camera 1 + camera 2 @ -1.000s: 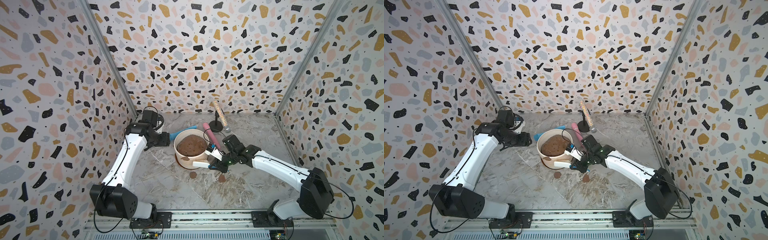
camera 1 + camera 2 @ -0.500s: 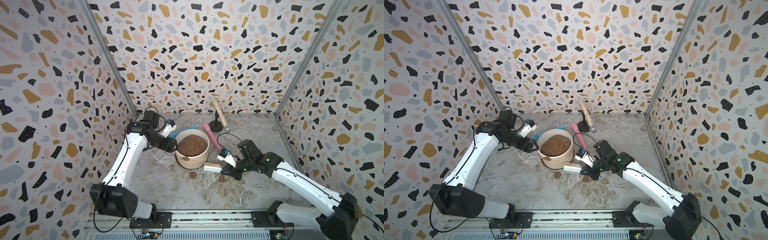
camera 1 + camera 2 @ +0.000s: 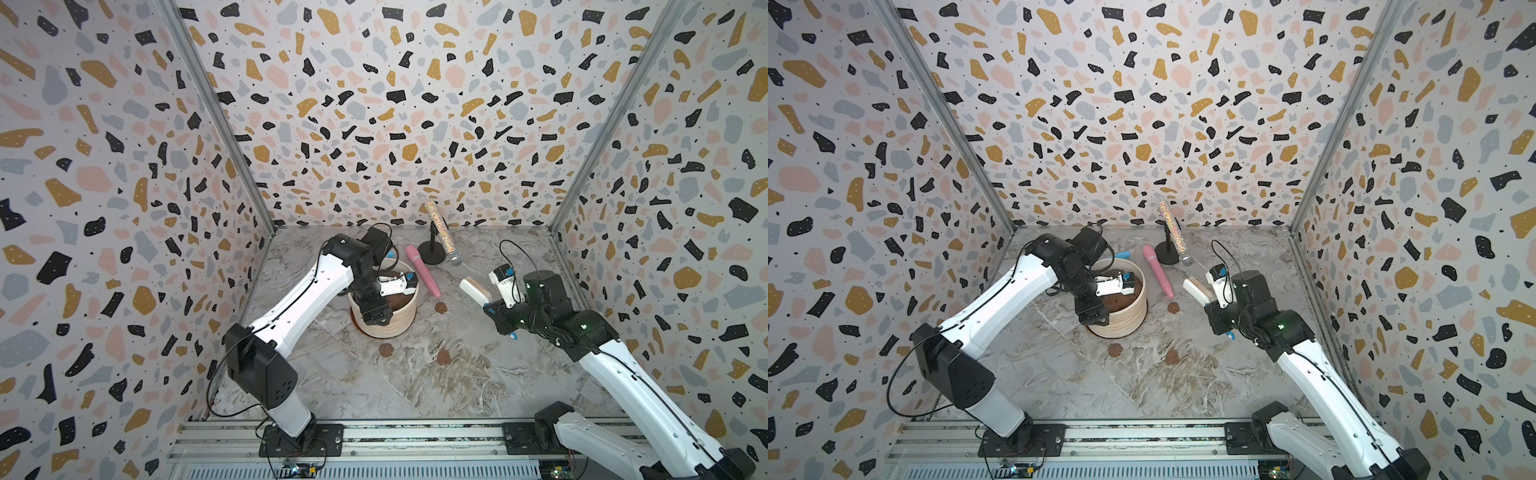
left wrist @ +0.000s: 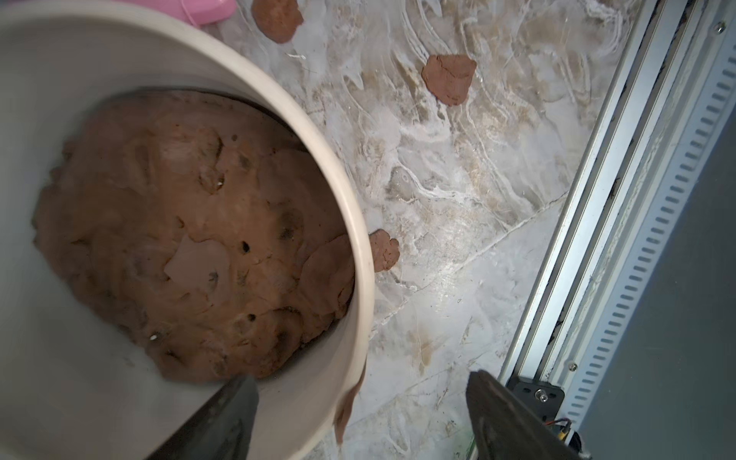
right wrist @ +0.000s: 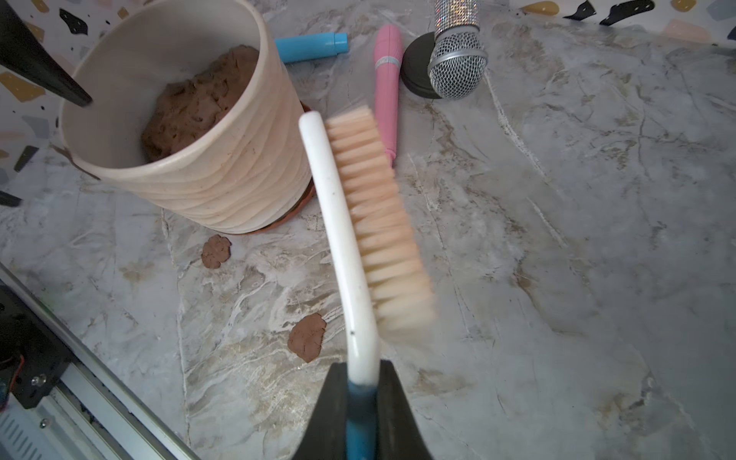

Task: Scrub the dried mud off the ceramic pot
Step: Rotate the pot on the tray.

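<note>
The brush (image 5: 344, 239) has come right off the pot (image 3: 395, 323). A second ago the right gripper (image 5: 360, 364) had it down against the pot's front. Now that arm has swung out toward the right edge of the tabletop (image 3: 415, 395) and holds the brush in the air. Its jaws are clamped tight on the blue end of the handle, and the bristles are well apart from the pot.

Meanwhile the left gripper (image 4: 360, 376) has come in from the back left corner. It now straddles the pot's rim with its jaws spread wide, one finger inside above the soil (image 4: 179, 239) and one outside the wall. As far as I can see it has hold of nothing yet.

The pot stands upright on its saucer (image 5: 306, 197), a little left of the middle and toward the back edge. Three flat patches of dried mud (image 5: 306, 336) lie loose on the tabletop in front of it and to its right. A brown strip (image 4: 345, 410) clings to the outer wall just under the rim, between the left fingers. It looks like mud not yet removed, though I can't be sure.

So the scrubbing looks paused, not finished. My guess is the left arm means to grip the rim and steady or turn the pot for the brush.
</note>
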{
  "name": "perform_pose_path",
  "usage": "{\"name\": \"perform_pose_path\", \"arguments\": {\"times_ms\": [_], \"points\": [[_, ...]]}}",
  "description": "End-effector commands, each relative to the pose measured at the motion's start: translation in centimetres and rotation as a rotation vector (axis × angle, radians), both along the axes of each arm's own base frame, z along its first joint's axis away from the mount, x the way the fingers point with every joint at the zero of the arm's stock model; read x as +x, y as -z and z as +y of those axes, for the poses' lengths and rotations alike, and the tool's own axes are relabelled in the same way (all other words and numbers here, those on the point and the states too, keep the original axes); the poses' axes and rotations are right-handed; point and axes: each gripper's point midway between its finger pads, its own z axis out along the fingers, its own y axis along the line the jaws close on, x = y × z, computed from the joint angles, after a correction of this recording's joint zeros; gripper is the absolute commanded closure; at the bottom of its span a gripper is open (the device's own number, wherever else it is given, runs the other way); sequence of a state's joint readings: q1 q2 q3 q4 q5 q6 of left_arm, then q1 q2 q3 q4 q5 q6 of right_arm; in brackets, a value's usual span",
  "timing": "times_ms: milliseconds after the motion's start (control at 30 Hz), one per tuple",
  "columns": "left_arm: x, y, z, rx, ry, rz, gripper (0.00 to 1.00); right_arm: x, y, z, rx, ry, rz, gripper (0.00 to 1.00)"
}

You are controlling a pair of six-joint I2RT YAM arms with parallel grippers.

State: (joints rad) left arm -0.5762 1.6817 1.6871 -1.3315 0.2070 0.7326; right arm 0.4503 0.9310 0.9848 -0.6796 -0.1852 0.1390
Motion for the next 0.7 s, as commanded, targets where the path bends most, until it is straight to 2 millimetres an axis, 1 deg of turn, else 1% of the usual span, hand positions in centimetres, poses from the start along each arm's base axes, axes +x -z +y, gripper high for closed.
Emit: {"name": "perform_pose_path", "arguments": {"times_ms": [0, 67, 133, 200, 233, 367, 433, 567, 667], "points": [[0.5, -0.1, -1.0, 0.012, 0.057, -0.041, 0.21, 0.3, -1.2, 0.0, 0.041, 0.027, -0.023, 1.00], [0.2, 0.6, -1.6, 0.025, 0.073, -0.026, 0.29, 0.2, -1.1, 0.0, 0.044, 0.021, -0.022, 1.00], [-0.1, 1.4, -2.1, 0.042, 0.083, -0.009, 0.40, 0.1, -1.3, 0.1, 0.049, 0.014, -0.029, 1.00], [-0.2, 2.2, -2.4, 0.060, 0.090, -0.009, 0.45, 0.1, -1.4, 0.1, 0.048, 0.012, -0.035, 1.00], [-0.2, 2.5, -2.6, 0.066, 0.091, -0.014, 0.49, 0.0, -1.5, 0.0, 0.047, 0.010, -0.038, 1.00], [-0.5, 3.2, -3.4, 0.076, 0.091, -0.029, 0.76, 0.0, -1.4, -0.3, 0.039, 0.018, -0.050, 1.00], [-0.5, 3.6, -3.6, 0.086, 0.094, -0.038, 0.87, 0.0, -1.3, -0.4, 0.040, 0.024, -0.054, 1.00], [-0.8, 4.1, -4.2, 0.092, 0.089, -0.019, 1.00, 0.0, -1.2, -0.3, 0.060, 0.025, -0.056, 1.00], [-1.4, 4.3, -4.8, 0.092, 0.078, 0.005, 1.00, 0.1, -1.1, -0.2, 0.074, 0.026, -0.060, 1.00]]}}
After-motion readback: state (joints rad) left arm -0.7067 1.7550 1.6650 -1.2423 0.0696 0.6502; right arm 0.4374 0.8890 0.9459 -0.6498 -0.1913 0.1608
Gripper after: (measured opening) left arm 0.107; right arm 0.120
